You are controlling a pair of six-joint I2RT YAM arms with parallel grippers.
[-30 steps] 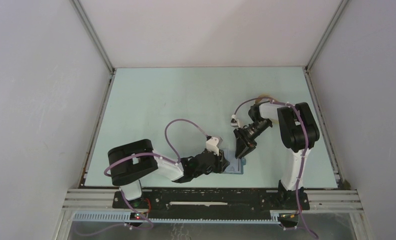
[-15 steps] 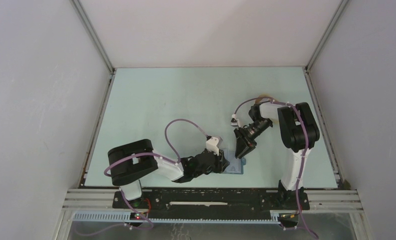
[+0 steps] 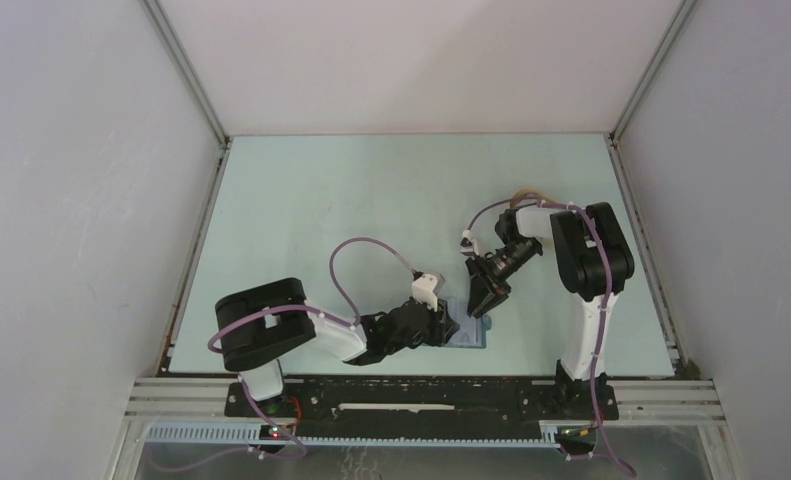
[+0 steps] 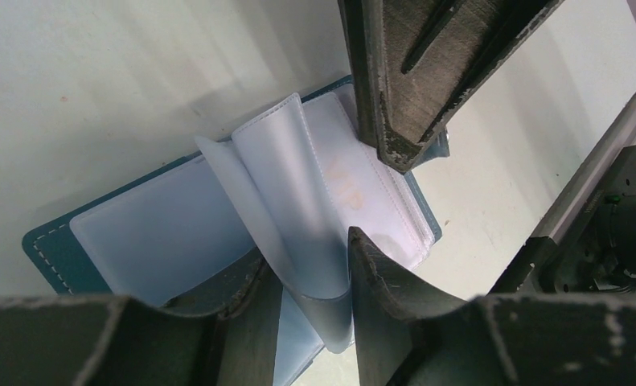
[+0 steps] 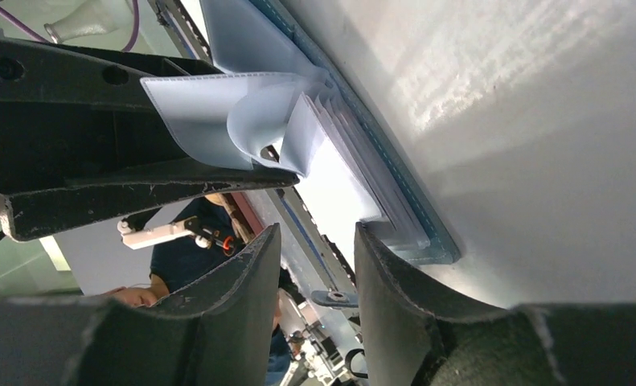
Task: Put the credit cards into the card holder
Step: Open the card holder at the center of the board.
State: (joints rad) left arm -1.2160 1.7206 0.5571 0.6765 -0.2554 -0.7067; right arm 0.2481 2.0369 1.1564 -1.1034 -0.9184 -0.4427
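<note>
Now we are holding a pocket open: our left hand (image 4: 308, 249) is clamped on a clear leaf of the card holder (image 4: 137, 241), which lies open on the bench (image 3: 371, 200). Our right hand (image 5: 316, 233) hovers just above the holder, jaws apart and empty. Next it must bring a card in edgewise.

Open card holder (image 4: 162, 233) on table (image 4: 137, 80), sleeve (image 4: 298, 185) pinched in left end effector (image 4: 308, 257)
</note>
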